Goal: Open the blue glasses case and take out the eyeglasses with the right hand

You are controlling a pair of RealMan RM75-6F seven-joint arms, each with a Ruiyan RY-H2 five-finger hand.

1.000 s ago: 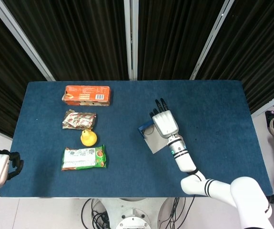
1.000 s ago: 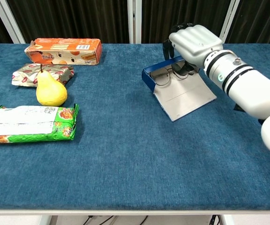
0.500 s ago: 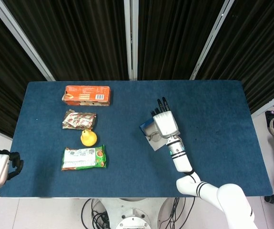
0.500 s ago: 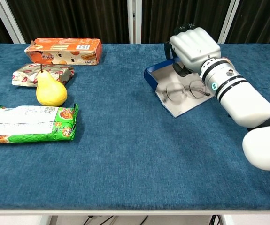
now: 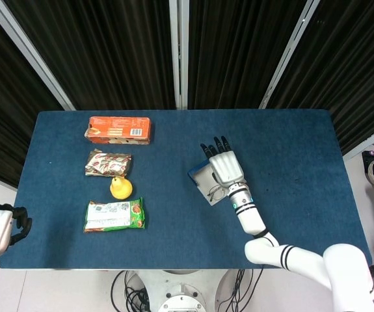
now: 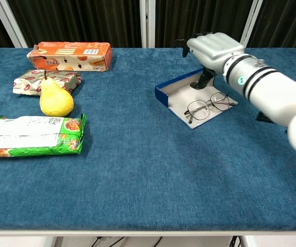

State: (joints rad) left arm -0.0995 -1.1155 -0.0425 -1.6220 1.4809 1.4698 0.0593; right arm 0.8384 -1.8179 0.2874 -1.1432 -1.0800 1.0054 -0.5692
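Chest view puts the right hand (image 6: 213, 50) above the far side of the blue glasses case (image 6: 174, 93), palm down, fingers apart and clasping nothing; one dark fingertip reaches down to the case's pale lining, though whether it presses there is hard to make out. From the head view the same hand (image 5: 225, 167) covers most of the case (image 5: 200, 173), so only a blue edge and a slip of grey lining show. The eyeglasses (image 6: 208, 106), thin dark wire with round lenses, lie loose on the near part of the opened flap, free of the fingers; overhead they are a faint tangle (image 5: 215, 192) beside the wrist. The left hand (image 5: 1, 224) hangs off the table's near-left corner, cut by the frame edge, dark fingers curled inward around nothing.

Across the napped blue table (image 6: 137, 170), well apart from the case, sit a smooth yellow pear (image 6: 55, 99), a crinkled foil packet (image 6: 45, 81), an orange carton (image 6: 69, 55) and a glossy green snack bag (image 6: 32, 135). Bare cloth lies between them and the case.
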